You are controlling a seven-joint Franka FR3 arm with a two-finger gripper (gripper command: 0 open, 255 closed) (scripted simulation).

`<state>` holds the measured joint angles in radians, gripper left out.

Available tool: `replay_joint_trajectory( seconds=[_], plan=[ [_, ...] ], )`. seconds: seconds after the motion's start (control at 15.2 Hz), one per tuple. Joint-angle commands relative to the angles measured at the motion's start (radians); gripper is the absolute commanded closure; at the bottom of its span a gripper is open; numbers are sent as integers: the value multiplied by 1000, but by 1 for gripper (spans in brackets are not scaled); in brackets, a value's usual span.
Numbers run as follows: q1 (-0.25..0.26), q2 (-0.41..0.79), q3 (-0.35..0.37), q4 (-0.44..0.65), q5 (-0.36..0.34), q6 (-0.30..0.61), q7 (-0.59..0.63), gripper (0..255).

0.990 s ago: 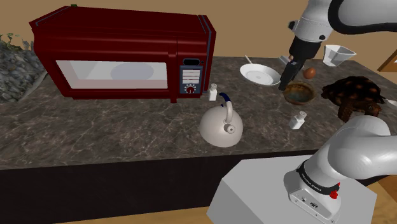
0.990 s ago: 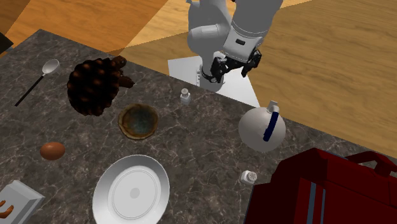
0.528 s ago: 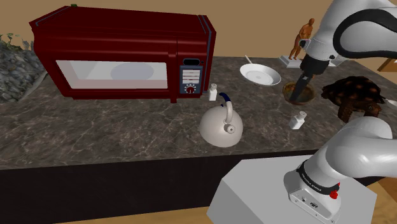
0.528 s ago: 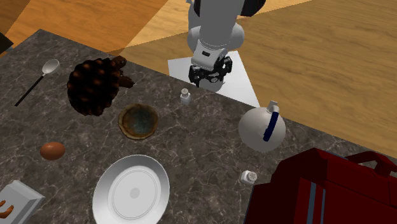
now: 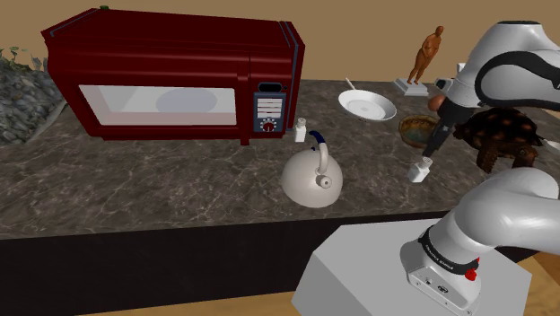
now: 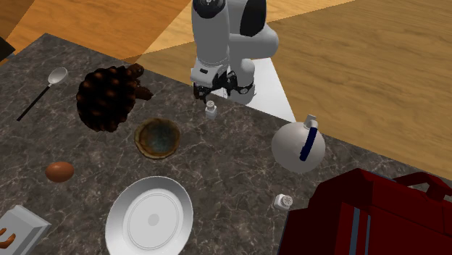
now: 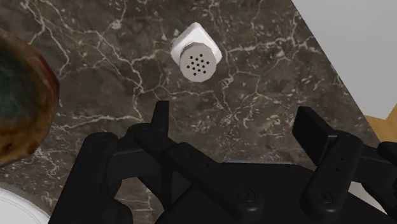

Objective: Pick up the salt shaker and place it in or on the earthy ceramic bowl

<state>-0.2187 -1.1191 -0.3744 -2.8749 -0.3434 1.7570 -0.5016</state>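
no legible text; microwave panel (image 5: 269,109) markings too small to read

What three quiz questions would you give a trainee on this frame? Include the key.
1. True or false: the tool is open and not touching the salt shaker under it.
2. Fill in: the white kettle has a ____ handle.
3. The brown bowl holds: A the salt shaker, B the kettle, C neither.
Key: 1 true; 2 blue; 3 C.
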Motion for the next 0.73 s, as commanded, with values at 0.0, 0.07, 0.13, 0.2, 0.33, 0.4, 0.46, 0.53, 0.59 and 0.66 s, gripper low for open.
replay_joint_trajectory(
  seconds=[0.0, 0.07, 0.13, 0.2, 0.33, 0.4, 0.46, 0.53, 0.59, 0.66],
  plan=[
    [-44, 14, -82, -27, -70, 49, -66, 0],
    [-50, 17, -92, -30, -78, 55, -75, 0],
    [-53, 21, -98, -42, -85, 69, -75, 0],
    [-56, 24, -104, -53, -92, 84, -75, 0],
    [-63, 33, -118, -76, -107, 114, -74, 0],
    [-66, 38, -125, -87, -114, 130, -74, 0],
    [-70, 44, -132, -98, -122, 146, -73, 0],
    [-75, 54, -143, -114, -135, 172, -73, 0],
    [-75, 54, -143, -114, -134, 172, -73, 0],
    [-75, 54, -143, -115, -134, 172, -73, 0]
  ],
)
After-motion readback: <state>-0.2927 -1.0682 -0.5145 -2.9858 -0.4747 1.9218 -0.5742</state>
